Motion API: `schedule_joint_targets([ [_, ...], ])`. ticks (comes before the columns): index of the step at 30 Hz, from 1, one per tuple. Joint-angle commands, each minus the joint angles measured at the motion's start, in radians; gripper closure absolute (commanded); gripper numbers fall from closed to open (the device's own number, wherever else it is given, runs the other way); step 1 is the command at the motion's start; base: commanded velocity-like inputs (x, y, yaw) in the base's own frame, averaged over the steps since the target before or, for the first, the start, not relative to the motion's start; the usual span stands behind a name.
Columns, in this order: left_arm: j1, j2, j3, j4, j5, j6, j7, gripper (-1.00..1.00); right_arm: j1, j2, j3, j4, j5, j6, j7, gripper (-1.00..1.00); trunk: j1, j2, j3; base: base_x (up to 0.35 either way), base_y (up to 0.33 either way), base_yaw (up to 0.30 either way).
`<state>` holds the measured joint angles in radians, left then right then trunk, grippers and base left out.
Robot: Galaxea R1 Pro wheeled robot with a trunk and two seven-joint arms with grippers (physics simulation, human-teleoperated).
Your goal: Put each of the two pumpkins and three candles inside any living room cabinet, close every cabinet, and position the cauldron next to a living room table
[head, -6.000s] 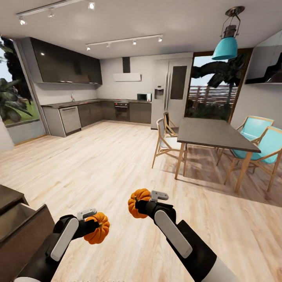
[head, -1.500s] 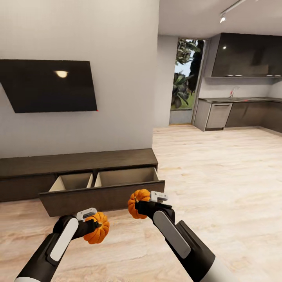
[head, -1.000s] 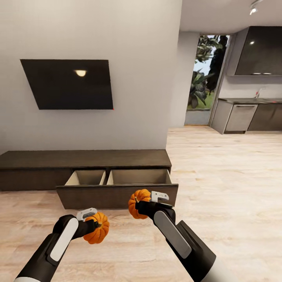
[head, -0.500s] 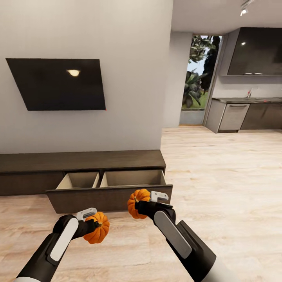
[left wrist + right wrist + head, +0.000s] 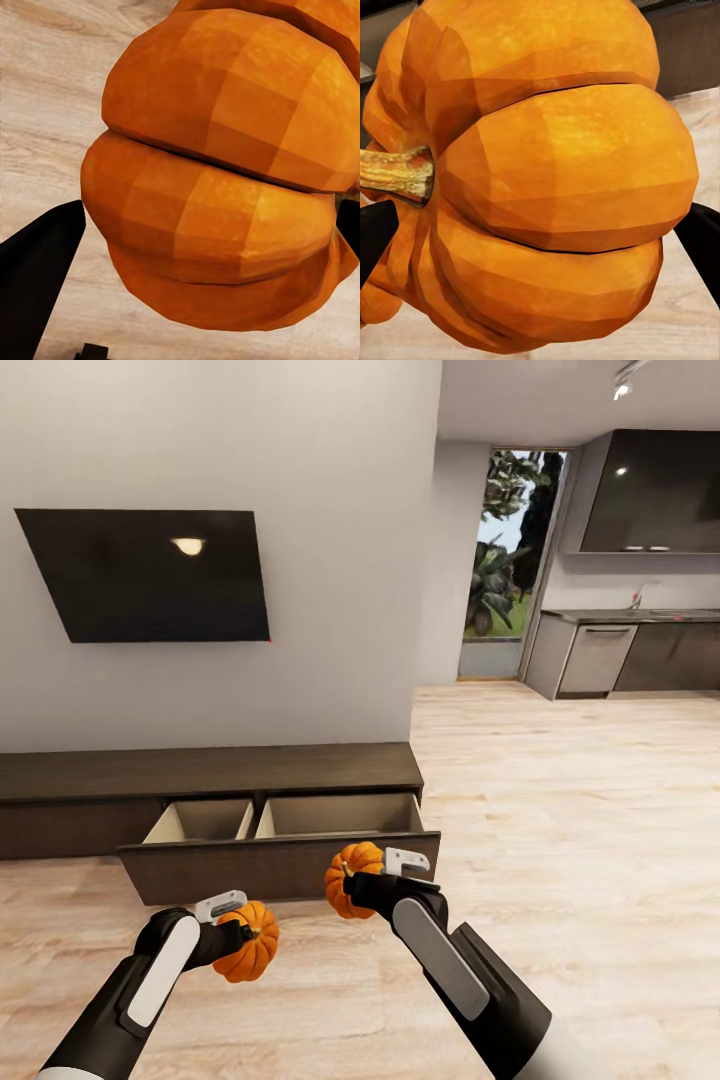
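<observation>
A white wall with a dark TV [image 5: 150,575] is filling the upper left of the head view, plank floor [image 5: 560,800] is running right toward a grey kitchen, and the low brown cabinet [image 5: 200,772] is sitting at middle left with its drawer [image 5: 280,838] pulled out, both compartments looking bare. At the bottom of the frame the left gripper [image 5: 232,935] is holding one pumpkin [image 5: 250,942] over the floor, and the right gripper [image 5: 362,882] is holding the other pumpkin [image 5: 355,877] just in front of the drawer's face. The step in hand appears to be carrying both to the cabinet; the next move probably calls for rolling closer, then reaching each arm over the drawer front before letting go.

The left wrist view is showing its pumpkin [image 5: 225,172] close up, ribs pressed between dark fingers [image 5: 37,277] at the frame's edges, floor behind.

The right wrist view is showing closer what the head view also shows: that pumpkin's [image 5: 547,180] stem [image 5: 397,174], pointing sideways, and the dark cabinet front [image 5: 690,45] behind it.
</observation>
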<state>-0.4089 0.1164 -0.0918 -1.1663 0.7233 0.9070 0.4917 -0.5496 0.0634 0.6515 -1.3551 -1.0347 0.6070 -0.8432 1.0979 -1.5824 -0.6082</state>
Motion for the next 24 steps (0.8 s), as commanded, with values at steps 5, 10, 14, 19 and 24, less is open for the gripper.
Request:
schedule_joint_targets([
  [5, -0.001, 0.001, -0.003, -0.001, 0.009, 0.001, 0.011, 1.0, -0.001, -0.002, 0.001, -0.005, -0.007, 0.003, -0.008, 1.0, 0.0, -0.001, -0.001, 0.036, 0.011, 0.0],
  [10, -0.001, 0.002, -0.002, -0.002, 0.01, 0.001, 0.011, 1.0, -0.001, 0.0, 0.003, -0.01, -0.007, 0.005, -0.008, 1.0, 0.0, -0.001, -0.001, 0.149, 0.071, 0.0],
  [14, -0.001, 0.003, -0.003, -0.006, 0.012, 0.002, 0.01, 1.0, -0.001, 0.0, 0.002, -0.015, -0.008, 0.009, -0.008, 1.0, 0.0, -0.001, -0.001, 0.032, 0.013, 0.0],
  [19, -0.001, 0.002, -0.003, -0.044, 0.015, 0.054, 0.009, 1.0, -0.001, -0.002, -0.002, -0.057, -0.018, 0.055, -0.008, 1.0, 0.0, -0.001, -0.001, 0.005, 0.002, 0.0],
  [24, 0.001, 0.014, -0.005, -0.207, 0.095, 0.09, 0.009, 1.0, -0.001, -0.002, -0.013, -0.159, -0.101, 0.16, -0.013, 1.0, 0.0, -0.001, -0.001, 0.0, 0.0, 0.0],
])
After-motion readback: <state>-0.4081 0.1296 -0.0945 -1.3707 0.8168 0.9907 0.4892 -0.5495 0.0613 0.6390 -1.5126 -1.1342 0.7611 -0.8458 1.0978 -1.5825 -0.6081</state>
